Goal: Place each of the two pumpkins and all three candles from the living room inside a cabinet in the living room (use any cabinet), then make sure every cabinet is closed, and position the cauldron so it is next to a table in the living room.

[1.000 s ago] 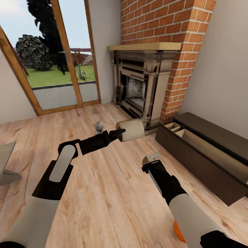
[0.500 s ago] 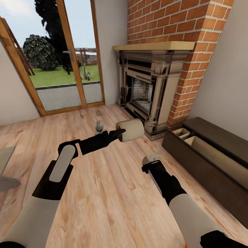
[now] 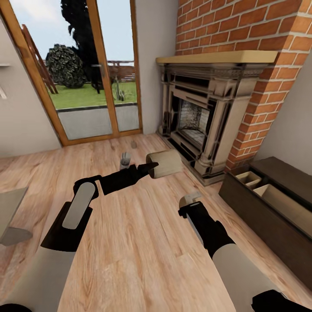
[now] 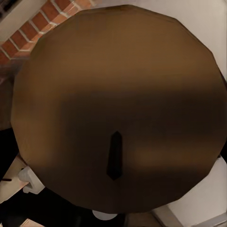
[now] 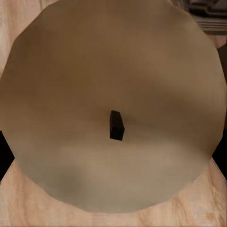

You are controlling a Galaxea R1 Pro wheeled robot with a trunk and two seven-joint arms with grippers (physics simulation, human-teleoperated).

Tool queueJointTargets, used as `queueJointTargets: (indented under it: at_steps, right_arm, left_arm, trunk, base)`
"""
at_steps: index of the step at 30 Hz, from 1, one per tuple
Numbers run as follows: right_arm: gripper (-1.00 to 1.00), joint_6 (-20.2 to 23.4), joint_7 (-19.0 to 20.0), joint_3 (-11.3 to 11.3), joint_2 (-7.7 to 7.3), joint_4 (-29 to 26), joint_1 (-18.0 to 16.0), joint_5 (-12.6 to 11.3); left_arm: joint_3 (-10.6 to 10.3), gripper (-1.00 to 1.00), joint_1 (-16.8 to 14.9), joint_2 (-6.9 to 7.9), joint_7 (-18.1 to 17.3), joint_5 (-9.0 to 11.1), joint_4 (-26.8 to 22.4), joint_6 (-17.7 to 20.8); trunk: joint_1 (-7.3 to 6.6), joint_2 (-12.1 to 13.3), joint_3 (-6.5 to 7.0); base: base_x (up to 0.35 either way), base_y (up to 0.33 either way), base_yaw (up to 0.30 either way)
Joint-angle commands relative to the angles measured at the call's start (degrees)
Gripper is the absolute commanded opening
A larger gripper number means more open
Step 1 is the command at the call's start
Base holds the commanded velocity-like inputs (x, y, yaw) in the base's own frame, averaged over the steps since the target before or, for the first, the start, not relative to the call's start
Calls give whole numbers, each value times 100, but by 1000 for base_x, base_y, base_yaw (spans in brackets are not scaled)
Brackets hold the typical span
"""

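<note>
Light wood plank floor [image 3: 143, 242] underfoot, pale grain running away toward tall wood-framed glass doors [image 3: 93, 78] with grass and dark shrubs outside. Plain off-white walls. Red brick chimney [image 3: 242, 26] rising above an ornate grey-beige fireplace [image 3: 203, 117] with a pale wood mantel shelf and a dark grate inside.

Ahead and to the outer side of the right gripper [image 3: 190, 200]: the cabinet [image 3: 273, 216], long, low, dark-brown wood, flat-fronted, with drawers pulled open showing light tan interiors. Well out to the outer side of the left arm, a grey slab corner of a table [image 3: 11, 208] at the edge of view.

Left gripper [image 3: 151, 167], black and tapered, closed around a candle [image 3: 164, 164]: a short stout cream-beige cylinder lying on its side at the fingertips, held up off the floor, fireplace beyond it. Seen along the left fingers, its round faceted top [image 4: 118, 104] close up, brownish in shade, small dark wick nub at the centre.

Right gripper reaching forward and low, clamped on a second candle [image 3: 189, 199], only a pale sliver past the black wrist. Seen along the right fingers, its flat beige top [image 5: 111, 104], many-sided in outline, dark wick stub in the middle, floor planks behind.

Just beyond the left gripper, a small grey part of the robot's own left wrist; farther still, a tiny nub [image 3: 134, 143] near the doors.
</note>
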Motion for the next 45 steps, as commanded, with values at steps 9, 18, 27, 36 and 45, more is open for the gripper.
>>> queueJointTargets:
  at_steps: [9,18,27,36,45]
  right_arm:
    - [-100,1,2,0,-1,-1,-1,16]
    - [-100,1,11,0,-5,7,-1,16]
    - [-100,1,11,0,-5,-1,-1,16]
    - [-100,1,16,0,-5,1,-1,7]
    - [-100,1,19,0,-5,-1,-1,7]
  left_arm:
    - [0,-100,0,-3,-13,32,-2,2]
    - [-2,-100,0,-1,-13,32,-2,2]
    - [-1,-100,0,-7,-13,32,-2,2]
    - [-1,-100,0,-8,-13,32,-2,2]
    - [-6,-100,0,-1,-13,32,-2,2]
  trunk:
    - [0,0,0]
    - [0,0,0]
    - [0,0,0]
    - [0,0,25]
    - [0,0,63]
  base:
    - [335,85,5]
    - [335,85,0]
    - [335,85,0]
    - [335,85,-153]
    - [303,43,-227]
